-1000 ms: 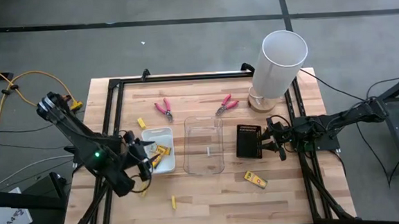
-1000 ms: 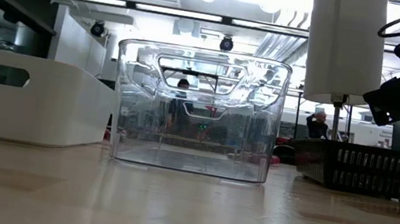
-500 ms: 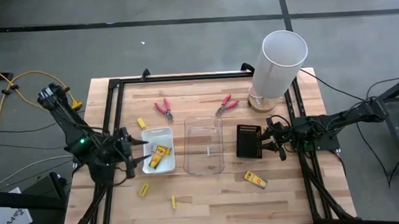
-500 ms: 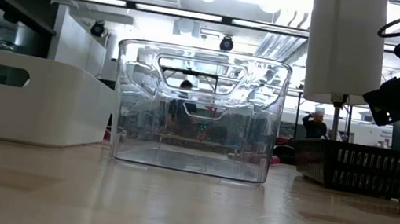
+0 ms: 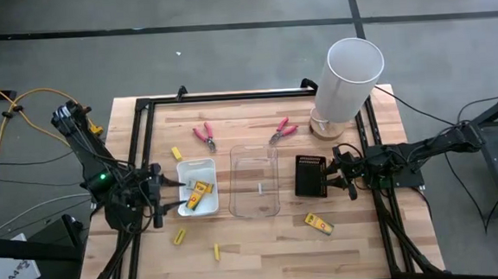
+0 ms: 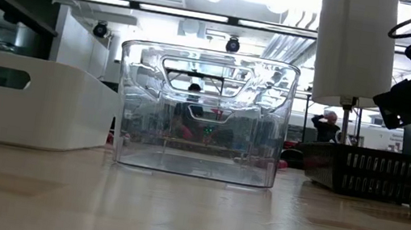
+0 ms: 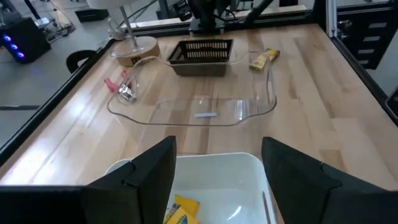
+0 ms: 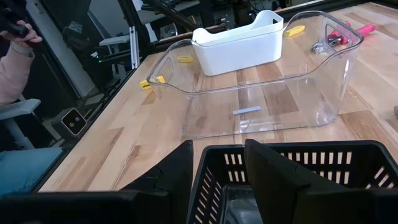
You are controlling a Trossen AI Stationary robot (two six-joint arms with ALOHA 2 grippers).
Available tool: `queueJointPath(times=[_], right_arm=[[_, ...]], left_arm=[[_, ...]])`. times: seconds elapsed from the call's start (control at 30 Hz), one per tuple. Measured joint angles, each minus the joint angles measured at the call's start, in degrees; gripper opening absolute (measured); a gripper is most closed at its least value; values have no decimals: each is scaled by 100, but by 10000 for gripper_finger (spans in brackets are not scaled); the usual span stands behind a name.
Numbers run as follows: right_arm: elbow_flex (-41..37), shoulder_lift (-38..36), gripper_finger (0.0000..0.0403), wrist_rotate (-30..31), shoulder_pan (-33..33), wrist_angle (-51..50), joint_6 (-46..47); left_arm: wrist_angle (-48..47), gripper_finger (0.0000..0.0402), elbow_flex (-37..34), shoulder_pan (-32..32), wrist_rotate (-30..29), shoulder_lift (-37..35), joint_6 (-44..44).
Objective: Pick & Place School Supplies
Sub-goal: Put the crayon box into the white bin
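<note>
My left gripper (image 5: 162, 197) (image 7: 217, 180) stands open at the left end of the white tray (image 5: 201, 170), slanting a little down, with nothing between its fingers. Two yellow boxes (image 5: 198, 193) lie in that tray. Loose yellow pieces lie on the table at the far left (image 5: 177, 152), near left (image 5: 179, 236), near middle (image 5: 217, 252) and near right (image 5: 319, 224). Two pink-handled pliers (image 5: 204, 135) (image 5: 283, 130) lie at the far side. My right gripper (image 5: 331, 180) (image 8: 217, 168) is open and hangs at the right edge of the black slotted box (image 5: 309, 176), above its rim.
A clear tray (image 5: 254, 181) stands mid-table between the white tray and the black box. A tall white cylinder (image 5: 349, 77) on a wooden disc stands at the far right. A person's sleeve (image 8: 12, 62) shows beyond the table's near side.
My left gripper has drawn back from over the white tray's near left corner toward the table's left edge and has tipped up from pointing about halfway down to slanting a little down. It has stayed open. The yellow piece near the table's front left now shows from under the arm.
</note>
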Motion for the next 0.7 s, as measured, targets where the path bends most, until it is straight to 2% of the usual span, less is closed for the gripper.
queueJointPath(times=[0.17,0.7], right_arm=[[0,-1,137,0,-1,1,0],[-1,0,137,0,1,0,0]], left_arm=[[3,230,0,2,329,0,-6],[0,230,0,2,337,2,-2]])
